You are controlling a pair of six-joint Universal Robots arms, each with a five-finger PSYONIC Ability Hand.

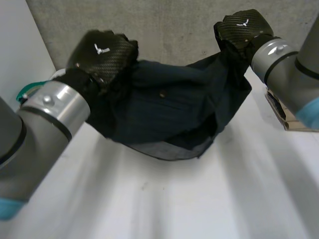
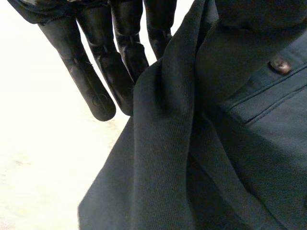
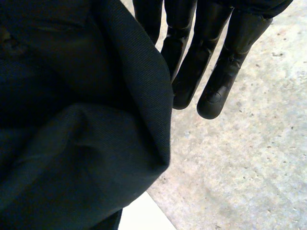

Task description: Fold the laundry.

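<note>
You've got the navy garment (image 1: 169, 112) slung between both hands: left hand (image 1: 102, 52) pinching its 10 o'clock end, right hand (image 1: 243, 27) pinching 2 o'clock, fingers straight.

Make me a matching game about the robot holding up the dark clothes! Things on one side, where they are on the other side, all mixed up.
Things:
1. left hand
2. right hand
3. button
4. cardboard

Places:
A. lying at the white table's right side, next to the right arm
B. gripping the right end of the dark garment
C. on the front of the garment, between the two hands
D. gripping the left end of the garment

Right pairs: 1-D, 2-B, 3-C, 4-A
</note>
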